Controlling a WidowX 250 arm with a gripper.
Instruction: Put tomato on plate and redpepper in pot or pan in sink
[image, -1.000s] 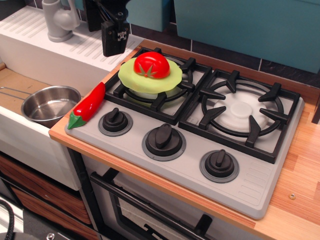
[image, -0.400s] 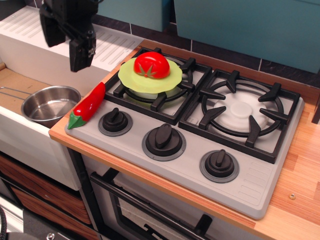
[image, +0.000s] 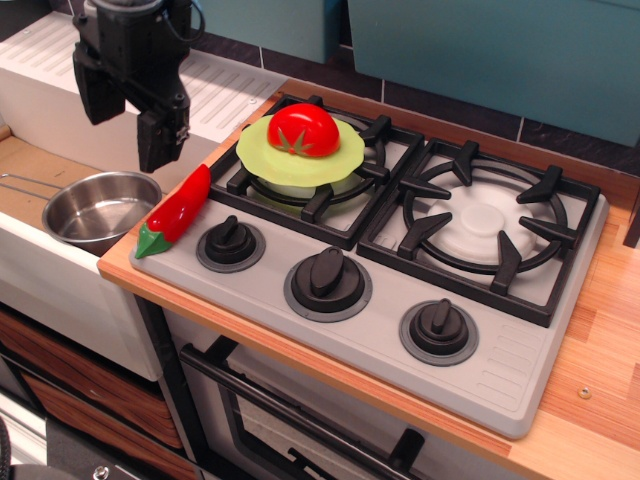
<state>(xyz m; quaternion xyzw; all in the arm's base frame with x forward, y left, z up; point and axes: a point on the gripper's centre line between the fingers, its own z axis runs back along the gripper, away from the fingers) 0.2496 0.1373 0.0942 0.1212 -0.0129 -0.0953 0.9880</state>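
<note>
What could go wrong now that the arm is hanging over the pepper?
The red pepper lies at the stove's left edge, stem end on the wooden rim; a clumsy nudge from the open pincer could tip it off beside the steel pot rather than into it. It is slim and glossy, so it might slip out. The tomato sits on the green plate, which perches on the burner grate.
</note>
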